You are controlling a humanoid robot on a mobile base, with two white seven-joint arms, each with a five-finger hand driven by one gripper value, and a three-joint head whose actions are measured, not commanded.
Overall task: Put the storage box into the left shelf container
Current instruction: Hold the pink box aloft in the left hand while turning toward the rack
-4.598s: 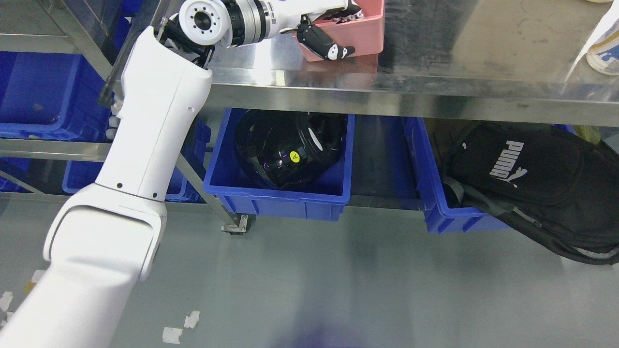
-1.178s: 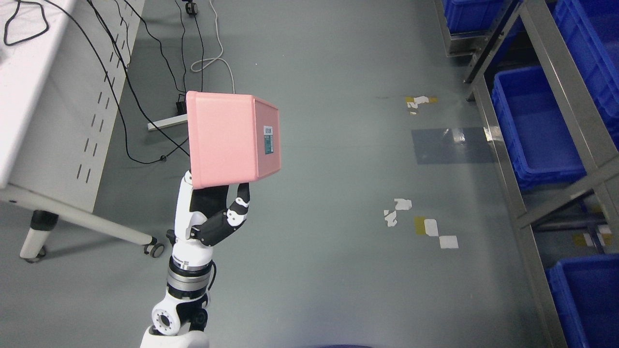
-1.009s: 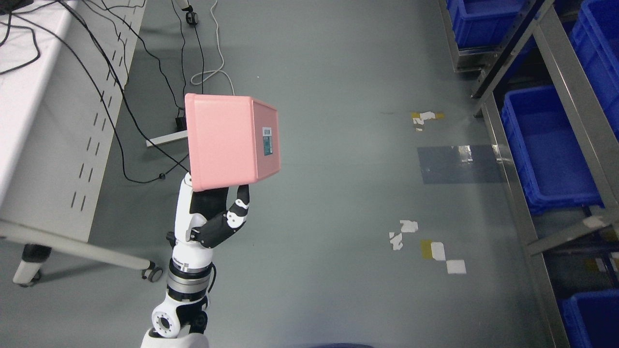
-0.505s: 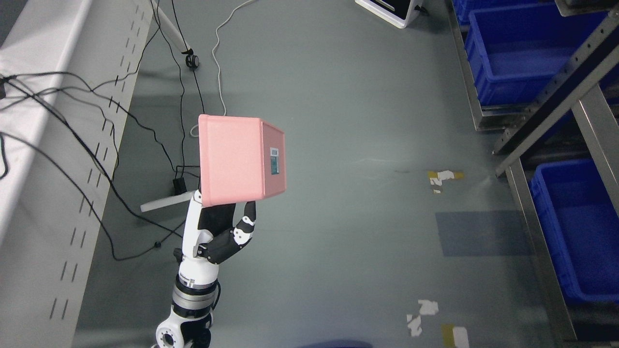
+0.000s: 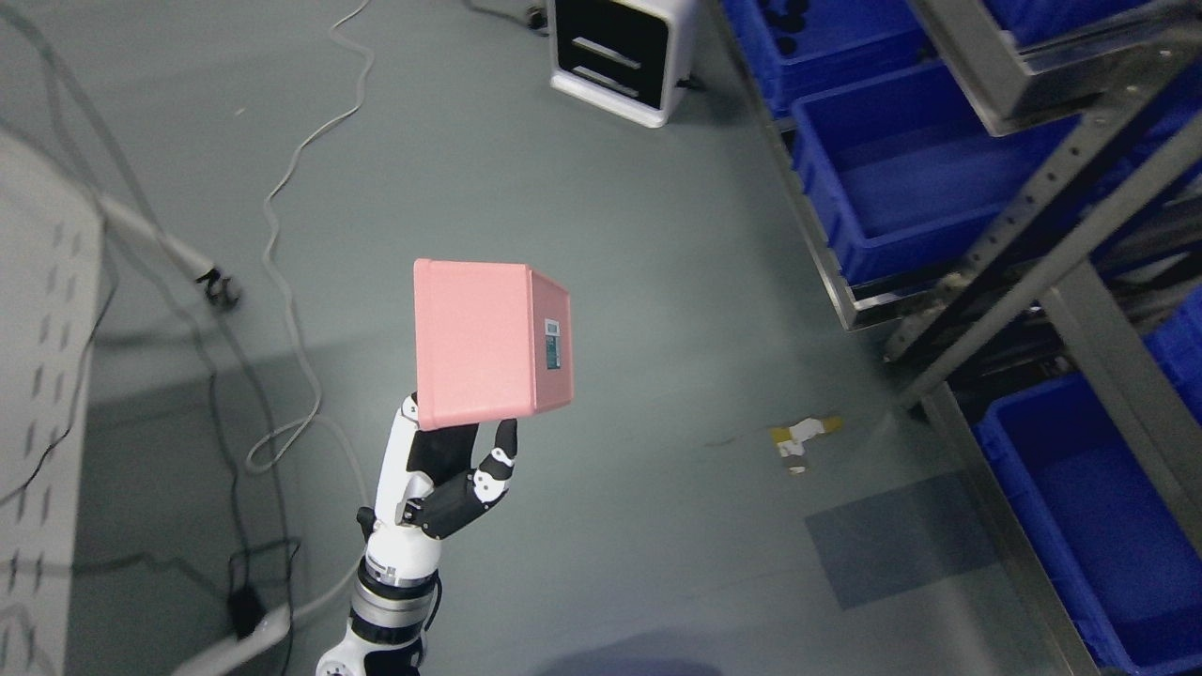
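My left hand [image 5: 451, 469] is shut on a pink storage box [image 5: 484, 343] and holds it up in the air above the grey floor, with the box's bottom and a labelled side facing the camera. The arm rises from the bottom edge left of the middle. A metal shelf rack [image 5: 1024, 216] stands at the right with blue bins: one at the upper right [image 5: 901, 160] and one at the lower right [image 5: 1099, 526]. The box is well to the left of the rack. The right arm is out of view.
A white and black device [image 5: 624, 52] stands on the floor at the top centre. Cables [image 5: 282, 235] trail across the floor at the left beside a white perforated table panel [image 5: 42, 394]. Tape scraps [image 5: 798, 437] lie on the floor.
The whole picture has shifted as the camera turned: the shelf rack and bins now fill more of the right, the table has slid left. The hand still holds the pink box the same way.
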